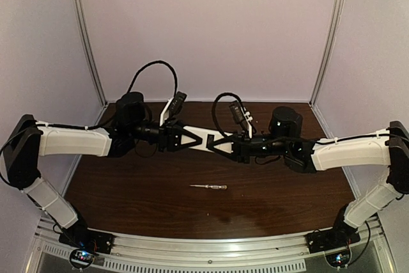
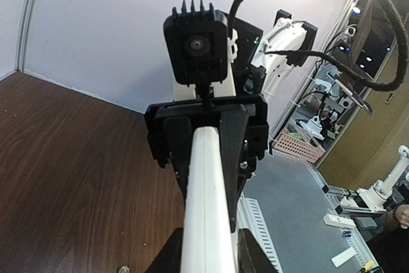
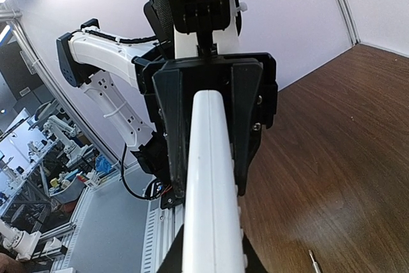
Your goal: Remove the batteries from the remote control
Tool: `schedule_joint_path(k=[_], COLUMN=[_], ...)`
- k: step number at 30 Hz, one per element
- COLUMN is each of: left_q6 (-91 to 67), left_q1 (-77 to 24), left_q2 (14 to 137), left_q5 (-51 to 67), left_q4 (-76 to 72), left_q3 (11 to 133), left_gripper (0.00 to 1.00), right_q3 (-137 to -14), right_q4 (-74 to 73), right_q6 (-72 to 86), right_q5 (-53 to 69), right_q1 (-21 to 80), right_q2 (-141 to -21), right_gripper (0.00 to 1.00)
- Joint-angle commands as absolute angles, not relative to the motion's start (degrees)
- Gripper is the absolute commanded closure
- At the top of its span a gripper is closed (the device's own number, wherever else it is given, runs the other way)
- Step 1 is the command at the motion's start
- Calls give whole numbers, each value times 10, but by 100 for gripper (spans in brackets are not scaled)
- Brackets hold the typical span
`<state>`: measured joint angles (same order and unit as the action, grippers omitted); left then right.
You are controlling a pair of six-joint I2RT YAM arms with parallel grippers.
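Above the middle of the dark table [image 1: 128, 202], your left gripper [image 1: 197, 139] and right gripper [image 1: 216, 145] each pinch one end of the white remote control [image 1: 206, 140], carrying it level in the air like a bridge. Pull the arms apart or twist them unevenly and it could slip free and drop. A screwdriver [image 1: 209, 187] lies toward the near edge. The batteries are out of sight; whether the remote's compartment holds them is unclear.
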<state>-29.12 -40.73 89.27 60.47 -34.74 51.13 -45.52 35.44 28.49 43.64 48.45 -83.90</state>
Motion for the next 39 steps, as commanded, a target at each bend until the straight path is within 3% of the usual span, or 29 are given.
schedule_joint_path(k=[1,4,11,14,19,24,33,39], left_q6=[-298,-301,-304,-303,-299,-296,-289,-301], left_q1=[-410,-410,-410,-410,-410,-410,-410,-410], left_q2=[898,898,898,898,899,895,907,934], left_q5=[613,615,618,611,596,584,536,485], left_q4=[-388,-395,-402,-394,-387,-397,-389,-383], left_q3=[512,508,502,501,497,479,468,470], left_gripper=[70,75,98,100,100,100,100,100], right_q3=[-462,-463,-463,-465,-463,-450,-425,-418], right_q4=[383,384,385,370,321,271,150,63], right_q6=[285,287,291,289,282,281,282,290], right_q5=[440,441,430,411,376,335,253,181], right_q1=[483,483,483,483,483,483,483,483], right_q2=[-843,-845,-847,-844,-833,-804,-724,-676], right_gripper=[100,100,100,98,63,40,19,13])
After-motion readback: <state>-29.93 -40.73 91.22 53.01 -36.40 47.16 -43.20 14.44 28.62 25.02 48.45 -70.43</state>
